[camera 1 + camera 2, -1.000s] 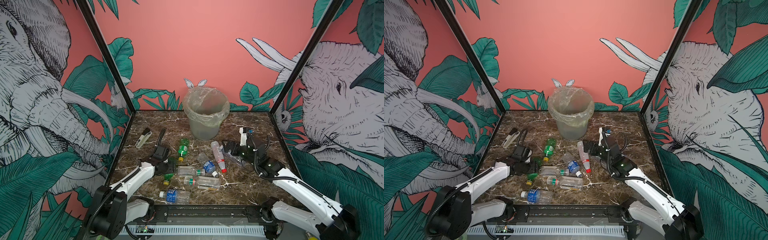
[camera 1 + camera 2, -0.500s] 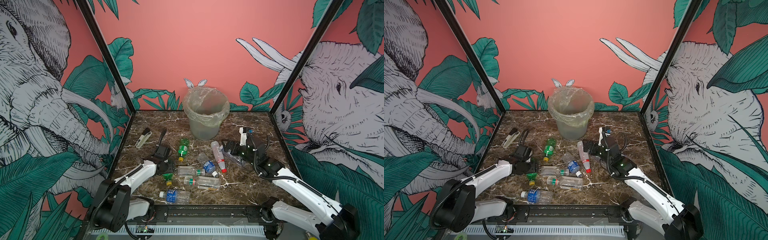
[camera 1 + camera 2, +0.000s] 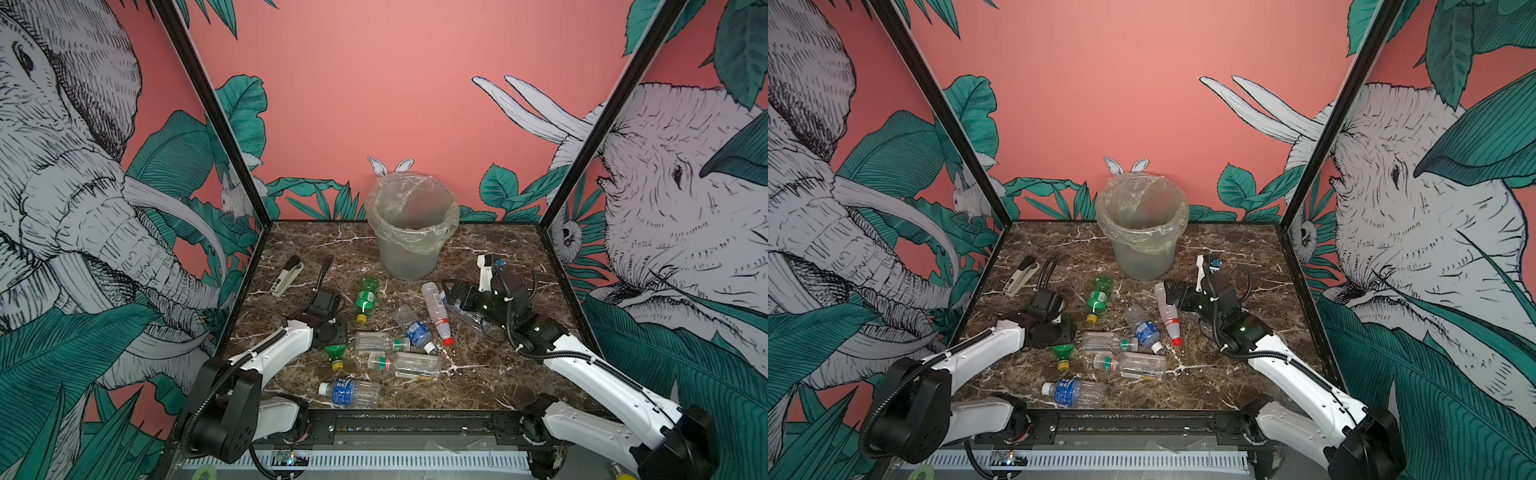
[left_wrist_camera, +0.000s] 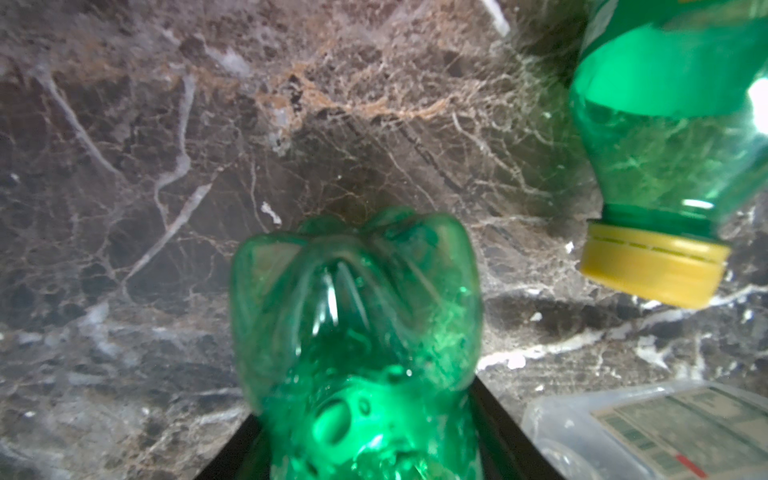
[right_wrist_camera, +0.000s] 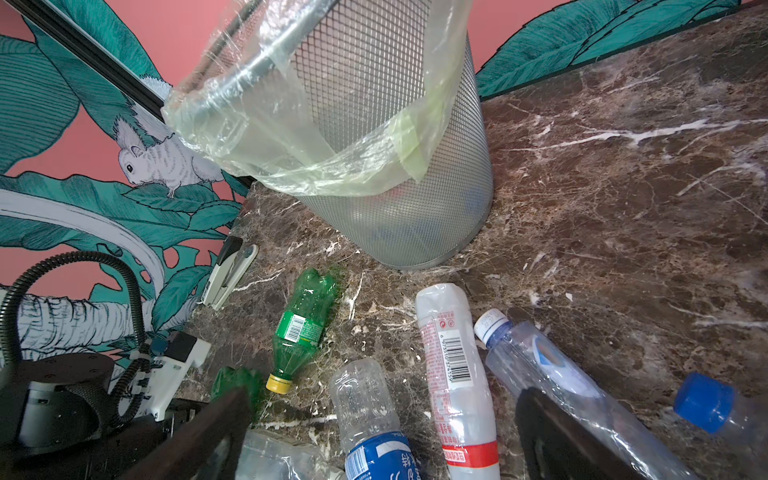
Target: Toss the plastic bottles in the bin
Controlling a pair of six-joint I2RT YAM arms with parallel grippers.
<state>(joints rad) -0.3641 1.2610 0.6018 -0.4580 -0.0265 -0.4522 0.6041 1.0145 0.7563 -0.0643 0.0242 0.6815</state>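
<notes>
The left jaws pinch a green bottle (image 4: 353, 332) near the worktop's (image 3: 478, 386) left front, while the right jaws gape wide over a red-capped bottle (image 3: 434, 305) lying before the bin (image 3: 409, 257).

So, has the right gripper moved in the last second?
No. The right gripper stays open beside the red-capped bottle, with the same gap to the bin.

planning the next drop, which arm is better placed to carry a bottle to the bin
Left. The left gripper has a green bottle between its jaws, while the right gripper, though nearer the bin, is open and holds nothing.
</notes>
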